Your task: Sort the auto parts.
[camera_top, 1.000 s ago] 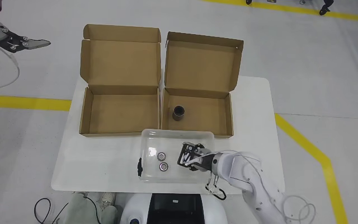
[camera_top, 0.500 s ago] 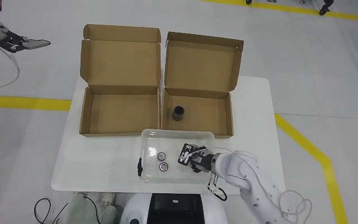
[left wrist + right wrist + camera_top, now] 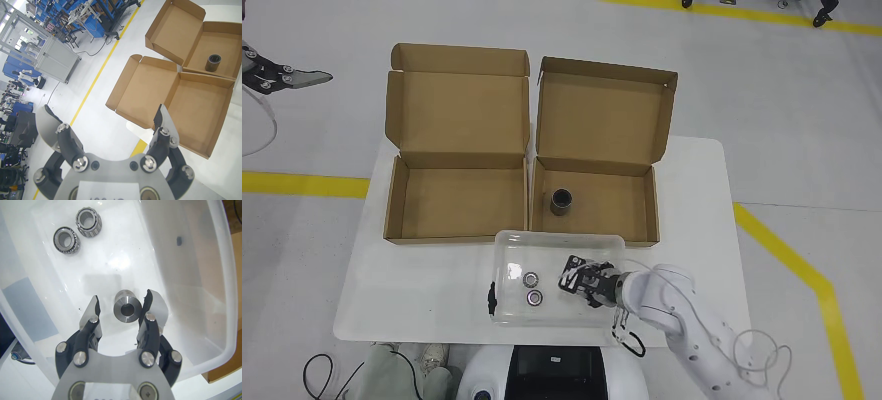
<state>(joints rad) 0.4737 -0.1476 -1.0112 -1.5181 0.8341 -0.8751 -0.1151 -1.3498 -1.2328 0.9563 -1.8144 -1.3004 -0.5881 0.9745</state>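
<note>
The steel sleeve [image 3: 127,308] sits in the right half of the clear bin [image 3: 560,236] at the table's [image 3: 692,200] near edge, and our right gripper [image 3: 122,301] straddles it, jaws apart, not yet clamped. We judge this the pick: next we need a square close on that round body so it can't slip, then a lift to the far right box [image 3: 627,205], where a second sleeve [image 3: 561,201] stands. Our left gripper [image 3: 103,111] hangs spread wide, out left of the left box [image 3: 198,113].
</note>
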